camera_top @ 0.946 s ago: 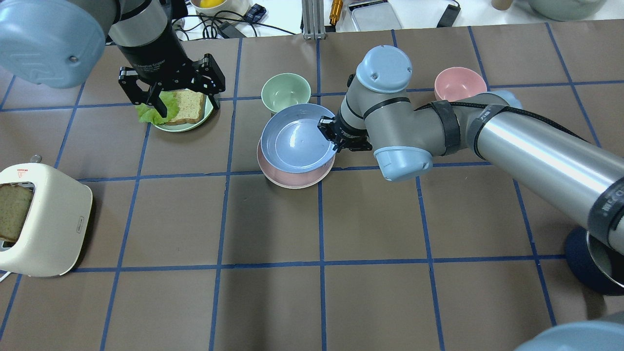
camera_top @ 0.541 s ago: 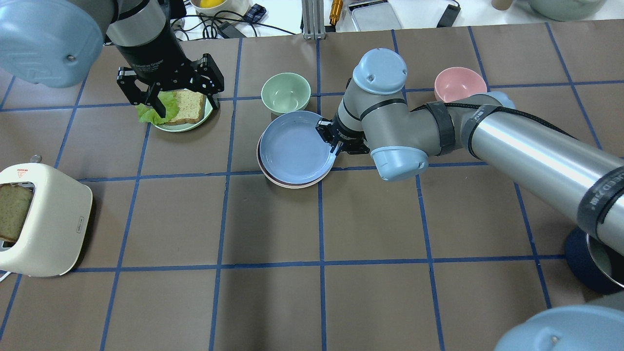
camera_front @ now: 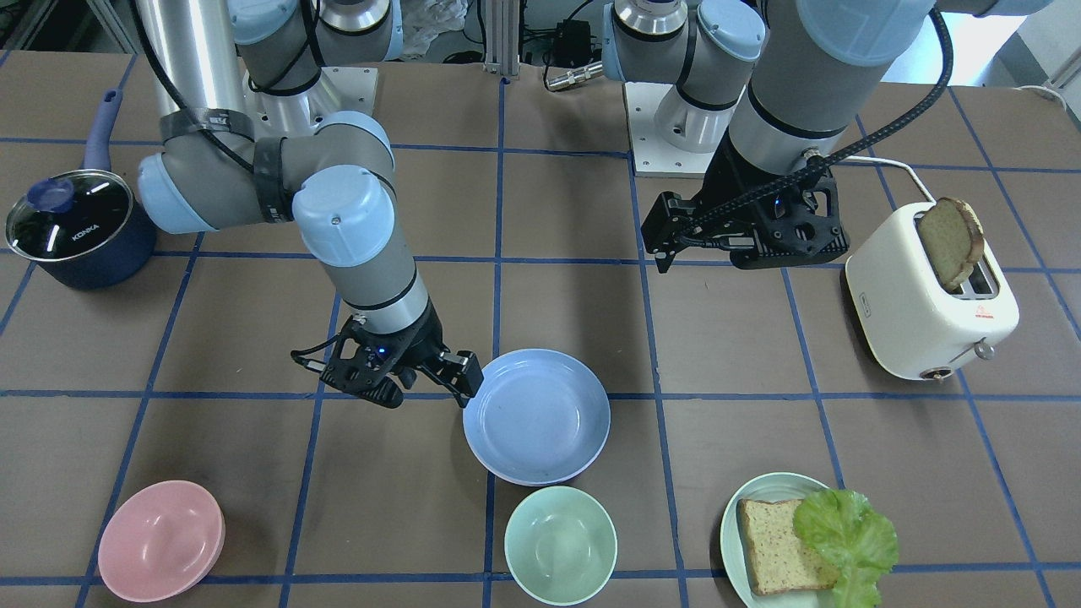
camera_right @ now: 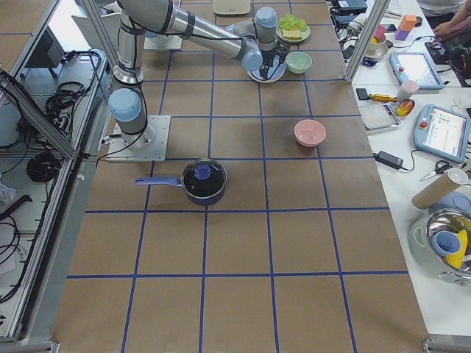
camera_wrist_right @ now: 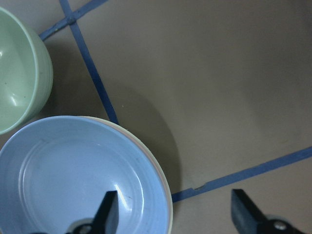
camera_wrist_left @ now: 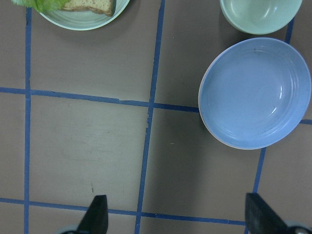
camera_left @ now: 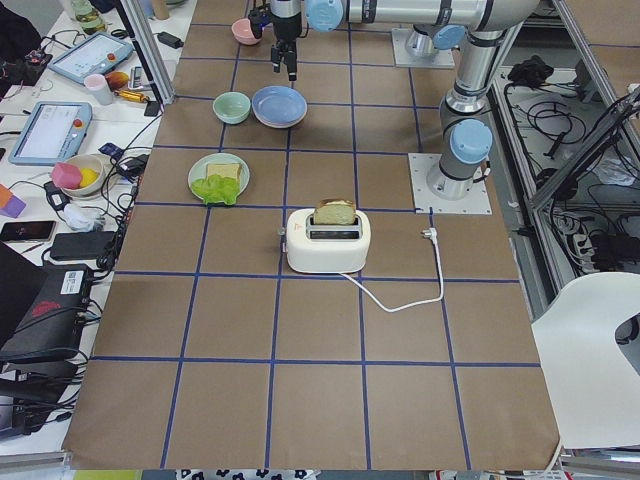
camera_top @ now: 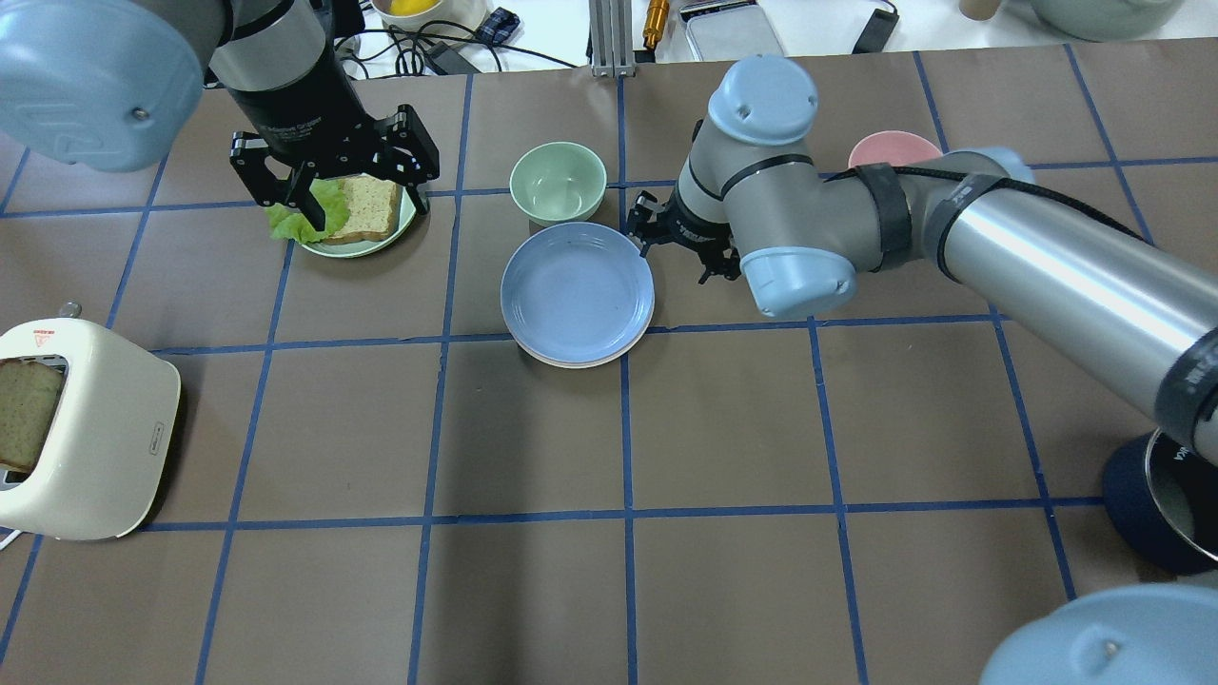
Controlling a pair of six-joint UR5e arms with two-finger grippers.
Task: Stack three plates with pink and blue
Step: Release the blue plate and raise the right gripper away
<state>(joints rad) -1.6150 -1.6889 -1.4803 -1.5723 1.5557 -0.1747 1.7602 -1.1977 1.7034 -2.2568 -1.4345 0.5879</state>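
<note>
Blue plate (camera_top: 578, 292) sits nested on top of the stack, just on my side of the mint bowl (camera_top: 558, 181). Only a thin pale rim of the lower plates (camera_top: 576, 363) shows under it. Right gripper (camera_top: 677, 249): jaws wide, empty, just beside the plate's edge, right of the bowl. Left gripper (camera_top: 357, 195): spread, empty, well left of the bowl. Risk: sideways drift on my right clips the rim. Light, glossy, shallow round plastic would likely skid off-centre or knock the bowl.
</note>
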